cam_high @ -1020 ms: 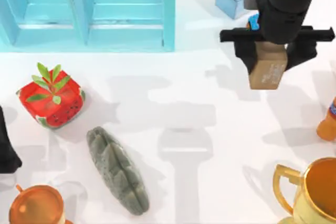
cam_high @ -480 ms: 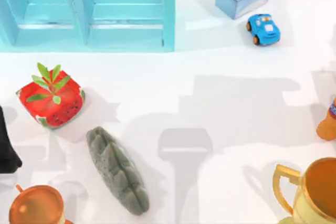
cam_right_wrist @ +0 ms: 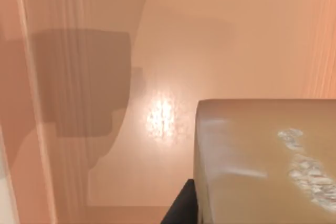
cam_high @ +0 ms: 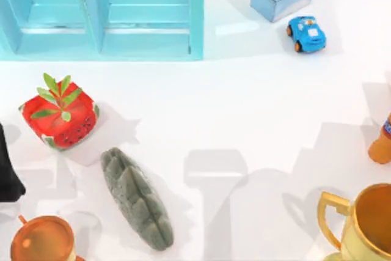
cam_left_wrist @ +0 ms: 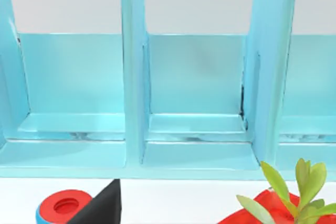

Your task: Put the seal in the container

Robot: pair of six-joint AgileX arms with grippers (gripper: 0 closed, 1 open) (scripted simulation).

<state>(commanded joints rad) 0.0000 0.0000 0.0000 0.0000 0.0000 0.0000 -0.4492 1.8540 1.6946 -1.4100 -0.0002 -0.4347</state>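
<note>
Right pincer's seal (cam_right_wrist: 262,166) over orange-tan surface

White table (cam_high: 244,108), glossy, lit from above; soft grey shadows fall across its middle and right part. Light-blue shelf unit (cam_high: 104,13) with upright dividers stands at the table's far left. Behind the shelf unit, a pale grey-white wall (cam_left_wrist: 199,1); same pale strip right of the shelf top.

Bright, even light; soft shadows.
</note>
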